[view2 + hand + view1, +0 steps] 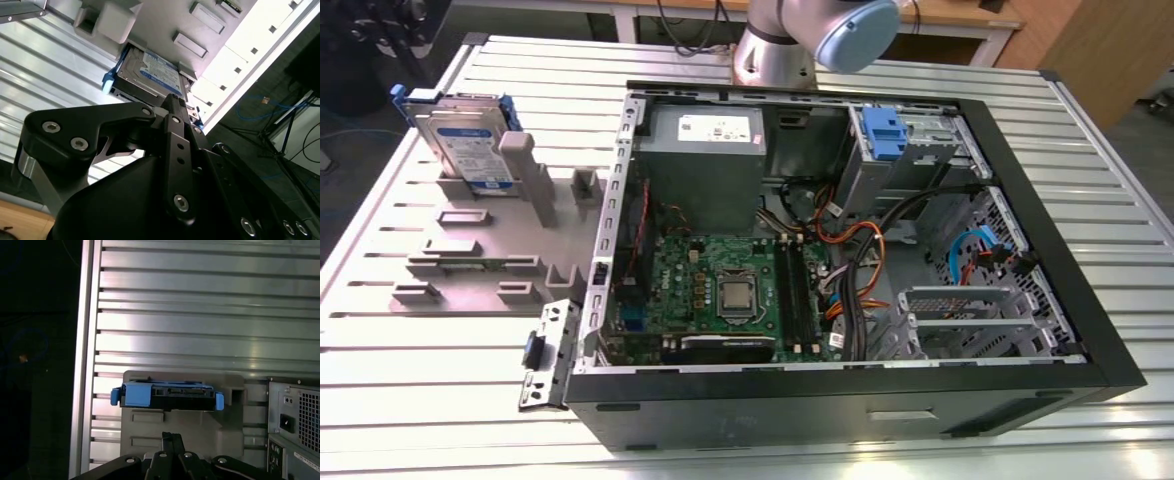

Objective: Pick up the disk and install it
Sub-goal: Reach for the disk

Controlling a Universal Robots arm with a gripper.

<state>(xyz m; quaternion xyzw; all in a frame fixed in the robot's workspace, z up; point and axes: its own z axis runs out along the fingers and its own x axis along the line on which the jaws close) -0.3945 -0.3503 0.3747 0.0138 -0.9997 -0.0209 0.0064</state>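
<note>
Ribbed aluminium tabletop (427,380) carries everything we see, with a wooden bench and cables behind it. On it lies an open black case (854,400), its side panel off. Inside we see a green board (720,290), a grey power supply (707,150) with a white sticker, and a metal cage (927,150) with a blue latch (883,130).

At the exterior view's left of the case sits a grey holder (480,230) with slots and posts. The disk (464,135) stands on edge in the far end of that holder, leaning slightly. Its white and blue label faces the holder's near end and its blue rails run along its sides. It is well apart from the cage.

The arm (814,40) rises behind the case, at the far edge of the tabletop.

In both wrist views the hand (171,436) (172,99) points toward the disk (167,395) (150,72). Its two black fingers (176,450) are pressed together at the tip and pinch nothing. In the first wrist view a strip of holder (200,420) shows between the tip and the disk, so we judge them apart. That view also shows the ribbed tabletop (200,315) beyond the disk and a corner of the case (295,425) beside the holder.
</note>
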